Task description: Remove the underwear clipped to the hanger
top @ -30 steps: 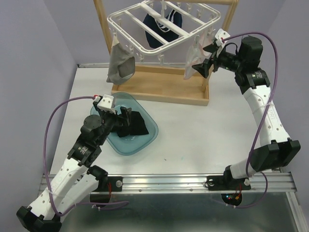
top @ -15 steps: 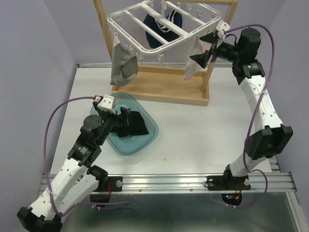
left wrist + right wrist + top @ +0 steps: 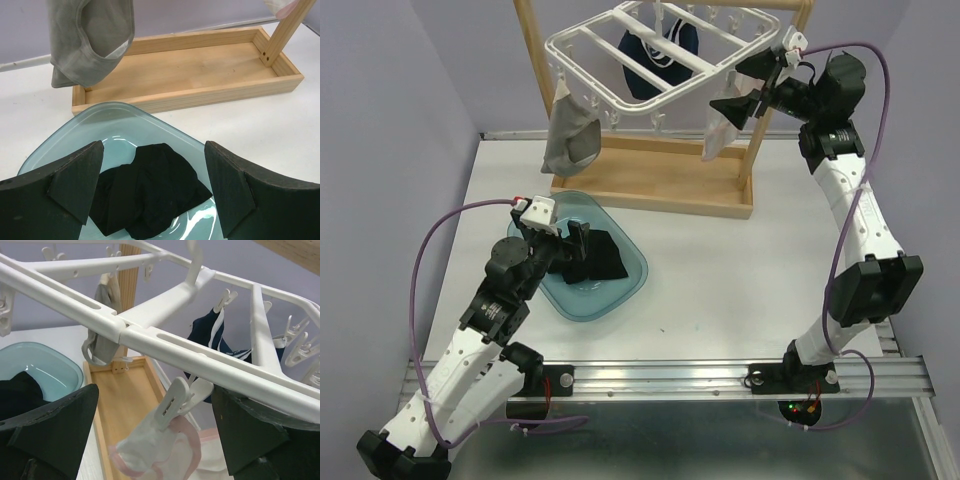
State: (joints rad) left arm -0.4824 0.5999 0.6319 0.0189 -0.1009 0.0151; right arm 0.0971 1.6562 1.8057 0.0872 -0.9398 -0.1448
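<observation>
White hanger [image 3: 150, 347] rim: right pincer [image 3: 155, 402] wide at pink-white underwear [image 3: 150, 452] | left pincer [image 3: 153, 150] wide above black underwear [image 3: 150, 195]

From high above the near edge, looks down over the white bench [image 3: 720, 260]. From the left wrist, close and low, faces teal translucent dish [image 3: 75, 135] and light wooden stand [image 3: 190, 95]. From the right wrist, close beside white plastic barred hanger [image 3: 150, 342], catches both too.

- Light wooden stand [image 3: 660, 185]: tray-shaped base with a low rim, upright posts at both ends; placed at the far side of the white surface [image 3: 740, 270].
- Translucent teal dish [image 3: 610, 297]: rounded-square, resting on the surface near the stand base, left of centre.
- Lilac walls [image 3: 390, 120]: behind and at left.
</observation>
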